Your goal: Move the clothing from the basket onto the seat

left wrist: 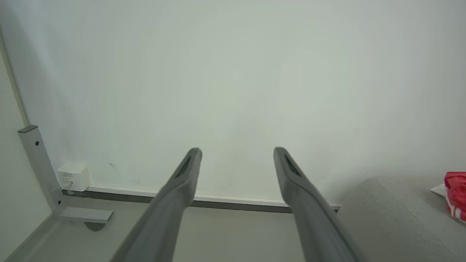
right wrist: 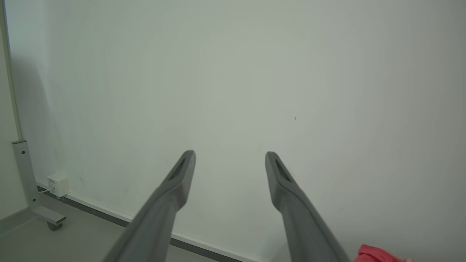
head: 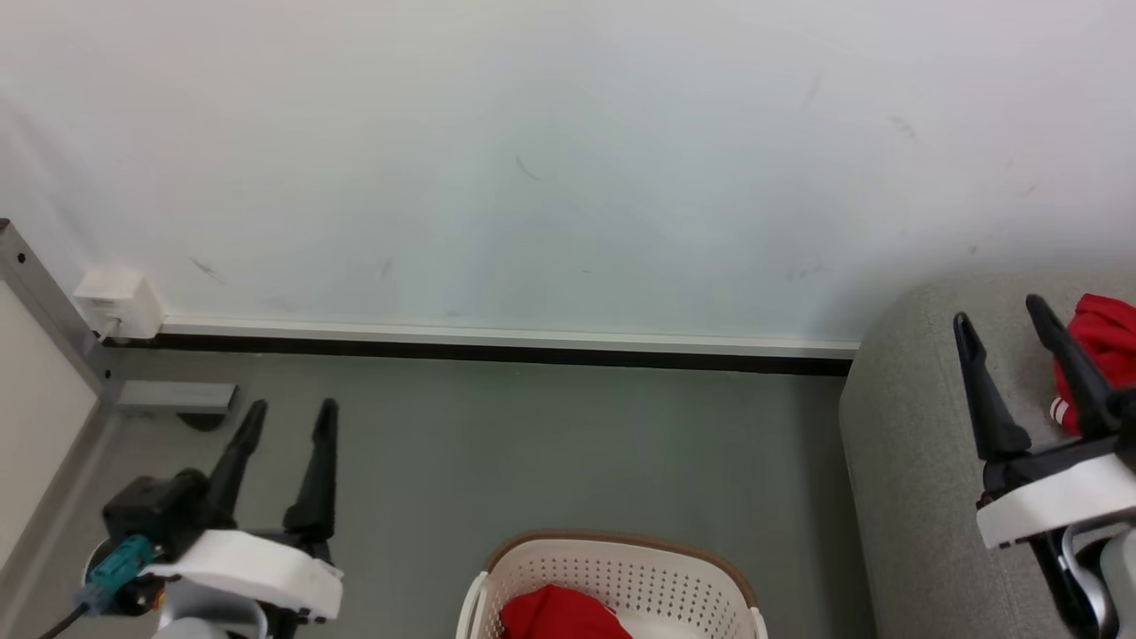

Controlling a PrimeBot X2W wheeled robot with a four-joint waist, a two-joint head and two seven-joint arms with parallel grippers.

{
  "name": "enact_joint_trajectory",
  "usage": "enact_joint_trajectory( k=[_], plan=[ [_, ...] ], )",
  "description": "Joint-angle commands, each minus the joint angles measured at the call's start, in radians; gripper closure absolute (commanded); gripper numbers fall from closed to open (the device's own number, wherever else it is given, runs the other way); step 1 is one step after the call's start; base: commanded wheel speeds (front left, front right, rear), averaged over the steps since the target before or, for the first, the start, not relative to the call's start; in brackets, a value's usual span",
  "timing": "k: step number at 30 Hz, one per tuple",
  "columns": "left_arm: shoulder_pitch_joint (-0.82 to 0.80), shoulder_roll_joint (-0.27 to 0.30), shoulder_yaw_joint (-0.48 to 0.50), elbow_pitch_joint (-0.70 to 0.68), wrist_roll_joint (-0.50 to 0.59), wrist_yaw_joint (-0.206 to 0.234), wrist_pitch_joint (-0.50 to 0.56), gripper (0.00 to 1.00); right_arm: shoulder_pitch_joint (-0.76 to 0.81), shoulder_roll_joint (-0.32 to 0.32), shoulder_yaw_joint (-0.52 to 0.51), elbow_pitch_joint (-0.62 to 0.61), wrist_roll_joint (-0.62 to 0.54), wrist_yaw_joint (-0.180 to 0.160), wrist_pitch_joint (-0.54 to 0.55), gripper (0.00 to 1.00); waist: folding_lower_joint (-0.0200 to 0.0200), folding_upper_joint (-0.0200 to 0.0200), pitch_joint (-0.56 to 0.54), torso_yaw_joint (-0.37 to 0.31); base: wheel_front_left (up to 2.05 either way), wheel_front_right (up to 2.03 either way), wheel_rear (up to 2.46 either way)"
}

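Where the head view looks down, the cream laundry basket stands on the grey floor at the bottom edge, between the two arms. A red garment is bunched inside it toward its left side. A second red garment, with thin white stripes at its hem, lies on the light grey sofa at the right edge, well apart from the basket.

The right gripper hovers over the sofa's rounded end, just beside that second garment. One dark finger crosses in front of the red cloth, yet the two fingers stand spread wide with nothing between them. The left gripper hangs over the floor left of the basket, likewise parted wide and holding nothing.

From the left wrist, the left gripper points at the pale wall. The sofa sits low at the right, bearing the striped garment and a white fabric piece beside it. From the right wrist, the right gripper also faces the wall, and a scrap of red cloth shows at the bottom edge.

A white socket box sits low on the wall next to a grey metal post.
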Motion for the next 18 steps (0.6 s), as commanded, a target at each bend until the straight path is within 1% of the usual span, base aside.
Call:
enact_joint_trajectory(
  k=[1,4,10,12,15,18],
  plan=[
    [0.036,-0.011,0.036,-0.008,0.023,0.003,0.000,0.00,0.047,0.016,-0.013,-0.011,-0.026,-0.002,-0.014,0.00,0.0002,0.0000,-0.006,0.007,0.00,0.00,0.00],
    [0.089,-0.040,0.098,-0.011,0.055,-0.006,0.000,0.00,0.121,0.055,-0.039,-0.025,-0.045,-0.002,-0.037,0.00,0.0002,0.0000,-0.014,0.018,0.00,0.00,0.00],
    [0.176,-0.114,0.197,-0.008,0.112,-0.040,0.000,0.00,0.255,0.162,-0.099,-0.022,-0.084,-0.002,-0.058,0.00,0.0002,0.0000,-0.027,0.026,0.00,0.00,0.00],
    [0.198,-0.144,0.231,-0.002,0.125,-0.055,0.000,0.00,0.289,0.196,-0.103,-0.036,-0.094,-0.002,-0.060,0.00,0.0002,0.0000,-0.029,0.026,0.00,0.00,0.00],
    [0.220,-0.181,0.276,0.020,0.161,-0.090,0.000,0.00,0.342,0.224,-0.086,-0.067,-0.116,-0.002,-0.061,0.00,0.0002,0.0000,-0.029,0.027,0.00,0.00,0.00],
    [0.234,-0.211,0.308,0.049,0.201,-0.123,0.000,0.00,0.382,0.235,-0.089,-0.083,-0.131,-0.002,-0.061,0.00,0.0002,0.0000,-0.031,0.023,0.00,0.00,0.00]
  ],
)
